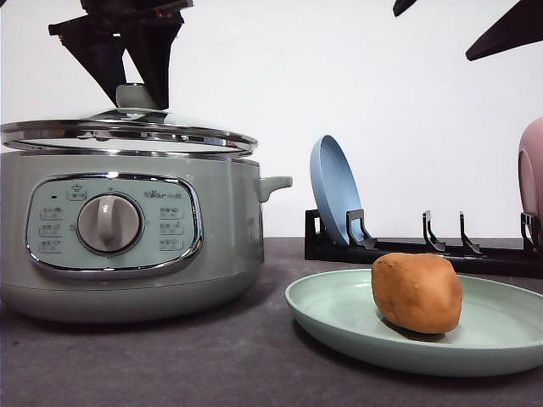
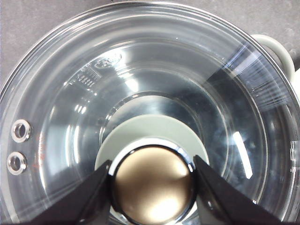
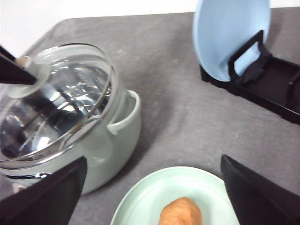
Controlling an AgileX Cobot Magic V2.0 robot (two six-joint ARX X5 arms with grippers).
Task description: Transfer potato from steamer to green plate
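Note:
The orange-brown potato [image 1: 417, 292] lies on the green plate [image 1: 339, 314] at the front right, apart from the steamer [image 1: 127, 246] at the left. The steamer's glass lid [image 1: 127, 131] is over the pot. I cannot tell whether it rests on the rim or hangs just above it. My left gripper [image 1: 137, 100] is shut on the lid's knob [image 2: 152, 187], one finger on each side. High above the plate, my right gripper [image 3: 153, 159] is open and holds nothing; potato [image 3: 180, 213] and plate [image 3: 140, 197] lie below it.
A black dish rack [image 1: 424, 250] stands behind the green plate. A blue plate [image 1: 335, 191] stands upright in it at the left and a pink plate [image 1: 532, 170] at the right edge. The steamer's side handle [image 1: 273, 184] points toward the rack.

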